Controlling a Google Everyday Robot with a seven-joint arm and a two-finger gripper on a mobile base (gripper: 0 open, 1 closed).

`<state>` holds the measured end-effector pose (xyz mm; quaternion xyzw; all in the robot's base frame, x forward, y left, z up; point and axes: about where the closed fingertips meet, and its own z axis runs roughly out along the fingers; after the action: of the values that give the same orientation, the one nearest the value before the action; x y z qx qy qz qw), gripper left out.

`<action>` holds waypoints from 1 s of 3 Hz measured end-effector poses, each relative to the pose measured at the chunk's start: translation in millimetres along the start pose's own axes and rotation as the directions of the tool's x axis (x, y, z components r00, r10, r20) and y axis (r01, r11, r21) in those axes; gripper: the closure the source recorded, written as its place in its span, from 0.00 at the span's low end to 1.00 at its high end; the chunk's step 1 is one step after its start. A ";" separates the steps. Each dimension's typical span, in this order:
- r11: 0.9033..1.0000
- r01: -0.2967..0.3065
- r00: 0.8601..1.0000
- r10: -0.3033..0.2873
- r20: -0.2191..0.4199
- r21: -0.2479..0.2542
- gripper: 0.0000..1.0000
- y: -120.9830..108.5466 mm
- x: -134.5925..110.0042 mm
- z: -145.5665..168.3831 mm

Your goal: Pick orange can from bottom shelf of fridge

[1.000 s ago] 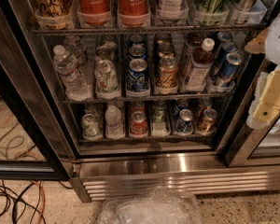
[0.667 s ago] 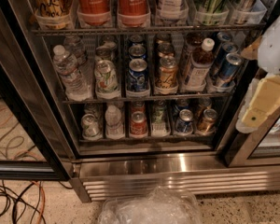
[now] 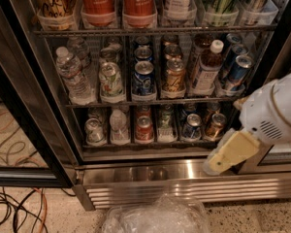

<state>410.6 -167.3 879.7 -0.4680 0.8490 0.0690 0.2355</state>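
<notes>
The orange can (image 3: pixel 216 125) stands at the right end of the bottom shelf (image 3: pixel 150 144) of the fridge (image 3: pixel 184 178). It has coppery sides and a silver top. A blue can (image 3: pixel 191 126) is to its left and a red can (image 3: pixel 144 128) is further left. My gripper (image 3: pixel 224 158), a pale yellow tip on a white arm (image 3: pixel 274 108), comes in from the right. It hangs just below and in front of the orange can, over the steel base, and does not touch the can.
The middle shelf holds water bottles (image 3: pixel 70 74) and several cans. The rack above has Coca-Cola cans (image 3: pixel 99 4). A black door frame (image 3: pixel 24 144) stands at the left. Cables (image 3: pixel 14 212) lie on the floor at the left. A clear plastic bag (image 3: pixel 155 217) lies at the bottom centre.
My arm and gripper have moved down and to the left, from the right edge to just in front of the bottom shelf's right end. The cans have not moved.
</notes>
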 end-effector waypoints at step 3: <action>0.991 -0.130 0.984 0.125 0.123 0.038 0.00 7.5 0.0 45.8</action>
<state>419.8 -147.7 838.6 -0.4021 0.8627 0.0925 0.2923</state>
